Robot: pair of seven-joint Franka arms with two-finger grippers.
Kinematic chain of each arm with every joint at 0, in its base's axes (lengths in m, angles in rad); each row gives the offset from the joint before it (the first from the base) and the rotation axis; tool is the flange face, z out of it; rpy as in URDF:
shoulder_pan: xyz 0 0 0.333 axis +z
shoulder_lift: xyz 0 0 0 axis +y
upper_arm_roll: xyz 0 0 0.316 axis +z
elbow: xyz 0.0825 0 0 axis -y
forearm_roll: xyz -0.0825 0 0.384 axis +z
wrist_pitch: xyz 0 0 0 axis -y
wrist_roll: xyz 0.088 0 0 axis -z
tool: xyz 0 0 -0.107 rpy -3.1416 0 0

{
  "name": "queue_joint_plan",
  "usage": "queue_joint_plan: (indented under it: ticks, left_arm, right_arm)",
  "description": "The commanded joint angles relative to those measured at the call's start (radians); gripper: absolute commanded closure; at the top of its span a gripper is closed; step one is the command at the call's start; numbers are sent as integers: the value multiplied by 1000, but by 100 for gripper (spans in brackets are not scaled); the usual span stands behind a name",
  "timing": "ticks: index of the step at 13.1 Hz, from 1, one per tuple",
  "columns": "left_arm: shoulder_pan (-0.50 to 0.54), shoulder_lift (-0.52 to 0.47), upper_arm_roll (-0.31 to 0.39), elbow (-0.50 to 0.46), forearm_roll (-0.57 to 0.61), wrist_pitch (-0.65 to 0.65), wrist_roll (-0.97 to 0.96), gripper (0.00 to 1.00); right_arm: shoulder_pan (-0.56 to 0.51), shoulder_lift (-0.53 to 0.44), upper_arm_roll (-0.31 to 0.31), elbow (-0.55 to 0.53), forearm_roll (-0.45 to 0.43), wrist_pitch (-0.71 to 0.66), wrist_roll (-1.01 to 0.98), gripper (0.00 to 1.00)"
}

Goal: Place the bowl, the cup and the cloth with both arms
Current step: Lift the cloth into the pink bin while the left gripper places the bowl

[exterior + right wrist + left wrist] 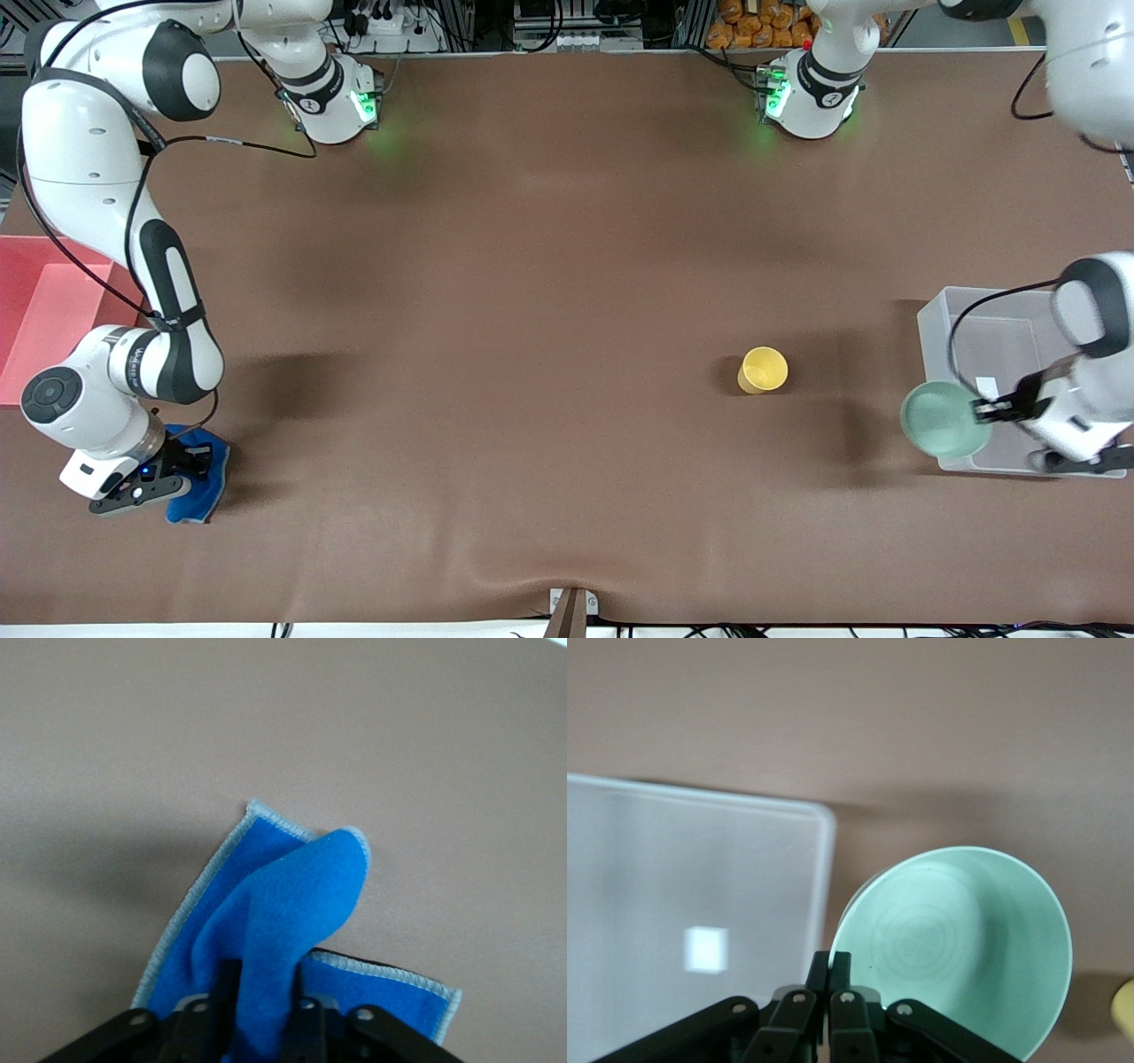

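The bowl (941, 420) is held in the air at the left arm's end of the table, its pale mint-green glossy inside facing up toward the front camera, over the edge of the clear plastic bin (992, 319) and the brown table (532, 310) beside it. The left gripper (986, 410) is clamped on the bowl's rim, on the side toward the bin. The left wrist view shows what the front view does not: the two fingers (830, 979) pressed close together on the rim of the bowl (957, 948) and faint concentric rings in its base. The cup (763, 369), plain yellow, stands upright on the table with its open rim facing the front camera, well apart from the bowl toward the table's middle; only a sliver of it (1125, 1005) shows in the left wrist view. The cloth (199, 483), deep blue, lies at the right arm's end of the table, near the pink bin (35, 301). The right gripper (182, 462) is closing on it. The right wrist view shows a fold of the cloth (292, 912) rising between the fingers (221, 988) while the rest lies flat, its grey-blue trim visible along the edges.
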Motion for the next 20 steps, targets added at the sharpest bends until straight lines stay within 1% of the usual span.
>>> queue_joint_plan:
  ticks: [1,2,4,6,7,10,12,14,16,18,20]
  left_arm:
    - [5,-44,114,-26,-17,-55,212,100]
    - [27,-42,131,-30,-25,-56,277,100]
    - [81,-30,128,-53,-45,-40,331,100]
    - [109,-30,130,-120,-121,19,391,100]
    - [109,-36,130,-157,-121,39,401,100]
    - [118,-36,130,-254,-123,150,424,100]
    - [137,-35,128,-286,-147,182,466,100]
    - [138,-33,128,-303,-163,184,475,100]
    - [133,-32,127,-341,-169,231,474,100]
    - [135,-22,125,-377,-172,297,495,100]
    - [130,-9,122,-374,-190,305,497,100]
  right_arm:
    - [-8,15,12,28,34,-21,13,100]
    - [-8,13,12,26,34,-21,14,100]
    - [-6,10,12,26,34,-29,14,100]
    - [-5,-20,11,26,34,-94,13,100]
    - [-8,-46,12,28,34,-172,14,100]
    - [-18,-164,6,29,31,-413,16,100]
    - [-23,-253,5,28,19,-571,14,100]
    - [-20,-338,-1,16,14,-674,22,100]
    - [-9,-449,-3,-64,9,-701,77,100]
    - [5,-574,-1,-195,-14,-701,144,100]
    - [28,-684,-1,-301,-40,-713,186,100]
